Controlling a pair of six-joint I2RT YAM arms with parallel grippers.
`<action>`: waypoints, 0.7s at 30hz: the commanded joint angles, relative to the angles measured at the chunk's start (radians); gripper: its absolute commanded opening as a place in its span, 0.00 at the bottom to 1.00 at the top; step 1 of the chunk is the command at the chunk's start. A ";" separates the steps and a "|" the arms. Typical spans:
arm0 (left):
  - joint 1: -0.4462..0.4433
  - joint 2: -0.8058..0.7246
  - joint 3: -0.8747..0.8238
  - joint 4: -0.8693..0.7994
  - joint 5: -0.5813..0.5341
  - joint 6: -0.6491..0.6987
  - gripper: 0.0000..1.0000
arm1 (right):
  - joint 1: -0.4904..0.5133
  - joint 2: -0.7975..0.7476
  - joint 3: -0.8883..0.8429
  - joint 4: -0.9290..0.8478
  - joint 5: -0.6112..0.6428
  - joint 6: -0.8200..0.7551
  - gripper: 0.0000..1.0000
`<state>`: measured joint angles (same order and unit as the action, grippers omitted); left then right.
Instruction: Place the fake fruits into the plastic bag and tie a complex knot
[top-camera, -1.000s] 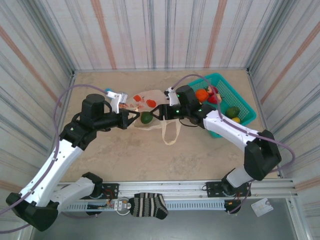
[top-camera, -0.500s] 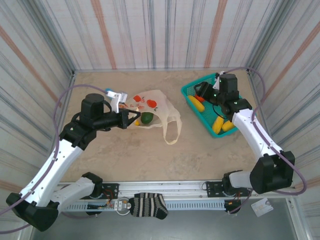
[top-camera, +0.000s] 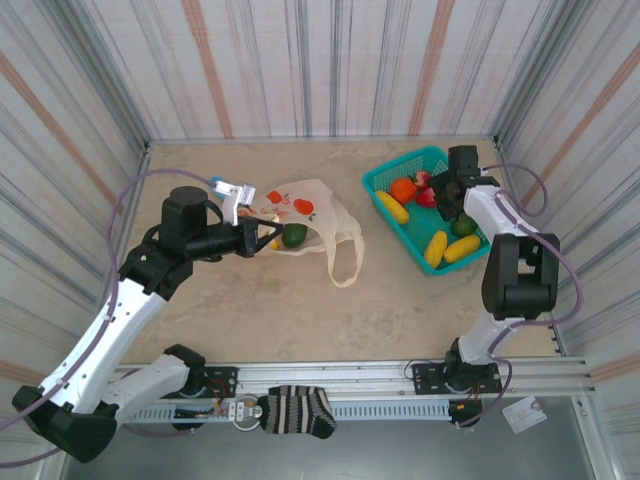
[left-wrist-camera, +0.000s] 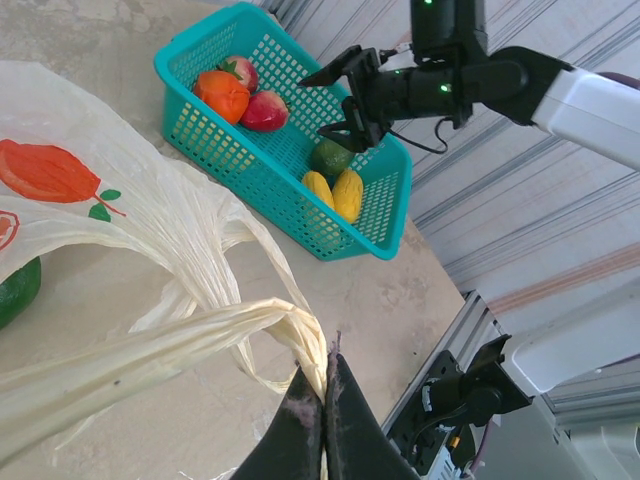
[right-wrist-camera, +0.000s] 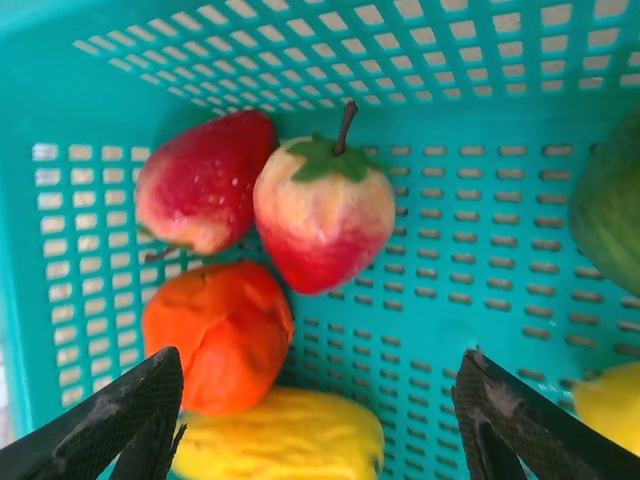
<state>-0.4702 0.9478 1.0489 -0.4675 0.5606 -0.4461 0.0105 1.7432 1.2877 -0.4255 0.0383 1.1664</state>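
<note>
The cream plastic bag (top-camera: 305, 215) with red-orange prints lies at table centre-left, a green fruit (top-camera: 293, 236) inside its mouth. My left gripper (top-camera: 262, 238) is shut on one twisted bag handle (left-wrist-camera: 230, 325), fingertips (left-wrist-camera: 312, 385) pinched together. The other handle (top-camera: 343, 262) lies loose on the table. My right gripper (top-camera: 447, 195) hangs open over the teal basket (top-camera: 383, 174), nothing between its fingers (right-wrist-camera: 150, 400). Below it lie a pink-red fruit (right-wrist-camera: 322, 215), a red fruit (right-wrist-camera: 205, 180), an orange fruit (right-wrist-camera: 222, 335) and a yellow fruit (right-wrist-camera: 290, 445).
In the basket also lie two yellow fruits (top-camera: 448, 248) and a green one (top-camera: 464, 224). Striped walls close in the table on three sides. The basket (left-wrist-camera: 290, 150) sits near the right wall.
My right gripper left the bag's mouth, where the green fruit stays, swung right to the basket and now hangs over its fruits. The left gripper has not moved.
</note>
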 joint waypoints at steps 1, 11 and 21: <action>0.011 -0.005 0.035 0.013 0.030 -0.005 0.00 | -0.008 0.097 0.092 -0.098 0.030 0.123 0.73; 0.018 0.009 0.050 0.005 0.030 0.002 0.00 | -0.006 0.284 0.240 -0.122 0.051 0.180 0.73; 0.030 0.014 0.063 -0.014 0.036 0.017 0.00 | -0.015 0.354 0.255 -0.130 0.060 0.176 0.68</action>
<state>-0.4465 0.9619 1.0801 -0.4686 0.5770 -0.4450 0.0093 2.0674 1.5272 -0.5186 0.0608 1.3205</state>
